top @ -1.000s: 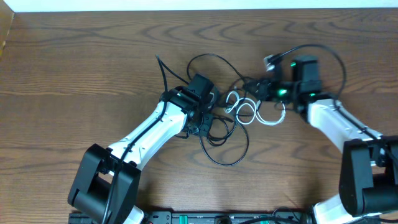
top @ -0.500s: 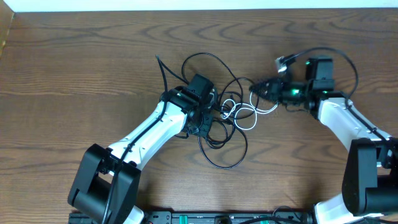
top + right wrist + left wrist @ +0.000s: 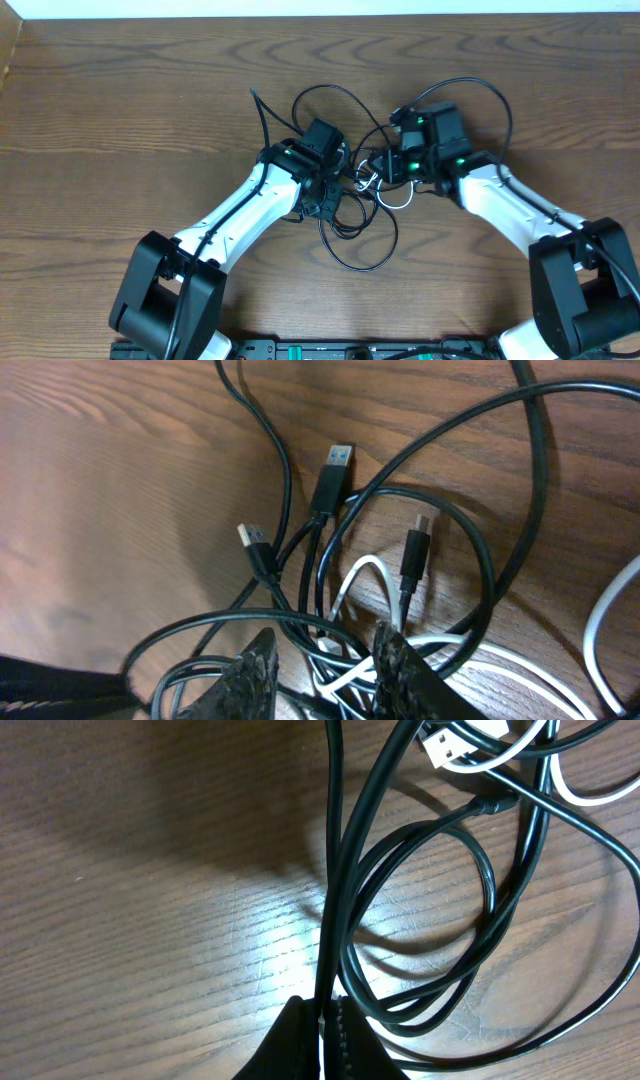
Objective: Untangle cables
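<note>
The cables (image 3: 362, 262) lie in a tangle of black loops mid-table, with a white cable (image 3: 398, 196) bunched inside. My left gripper (image 3: 343, 174) reaches into the tangle's left side. In the left wrist view this gripper (image 3: 325, 1025) is shut on one black cable (image 3: 333, 870) that runs straight up from it. My right gripper (image 3: 386, 167) is at the tangle's right side. In the right wrist view it (image 3: 326, 660) stands open, its fingers (image 3: 254, 668) straddling black strands and the white cable (image 3: 352, 582) without clamping them. Three plug ends (image 3: 336, 466) lie just ahead of it.
A white plug (image 3: 446, 744) shows at the top of the left wrist view. A thick black wire (image 3: 490, 95) arcs over the right arm. Bare wooden table (image 3: 120, 120) surrounds the tangle. The table's far edge (image 3: 320, 14) runs along the top.
My right gripper swung right, then came back left onto the tangle, and it went from shut to open. The white cable has bunched closer in. The left arm has not moved.
</note>
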Tool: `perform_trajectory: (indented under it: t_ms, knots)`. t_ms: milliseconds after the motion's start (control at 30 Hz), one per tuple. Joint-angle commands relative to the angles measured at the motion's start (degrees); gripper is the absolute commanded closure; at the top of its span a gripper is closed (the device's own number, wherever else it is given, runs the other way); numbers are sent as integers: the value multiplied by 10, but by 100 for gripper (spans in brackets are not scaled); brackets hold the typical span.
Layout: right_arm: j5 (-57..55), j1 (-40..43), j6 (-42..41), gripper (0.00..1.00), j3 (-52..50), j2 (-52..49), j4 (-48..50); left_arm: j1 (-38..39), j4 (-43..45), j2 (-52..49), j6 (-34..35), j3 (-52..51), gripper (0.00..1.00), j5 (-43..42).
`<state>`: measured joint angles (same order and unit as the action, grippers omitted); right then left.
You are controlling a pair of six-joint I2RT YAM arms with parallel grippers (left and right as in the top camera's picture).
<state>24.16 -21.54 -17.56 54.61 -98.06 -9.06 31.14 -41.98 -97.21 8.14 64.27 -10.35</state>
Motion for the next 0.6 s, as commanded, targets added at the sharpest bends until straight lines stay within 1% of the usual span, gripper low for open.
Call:
perform_trajectory:
  t_ms: [0, 67, 200, 267, 533, 567]
  knots:
    - [-77, -24, 24, 67, 0, -5, 7, -2, -2, -1, 1, -3, 92, 5]
    - [-107, -35, 24, 66, 0, -12, 16, -2, -2, -1, 1, -3, 92, 5]
    - [-149, -51, 24, 70, 0, -26, 30, -2, -2, -1, 1, -3, 92, 5]
    - [-158, -53, 24, 72, 0, -32, 30, -2, -2, -1, 1, -3, 92, 5]
    - [-161, -54, 24, 72, 0, -73, 36, -2, -2, -1, 1, -3, 92, 5]
    - [-161, -54, 24, 74, 0, -78, 37, -2, -2, -1, 1, -3, 92, 5]
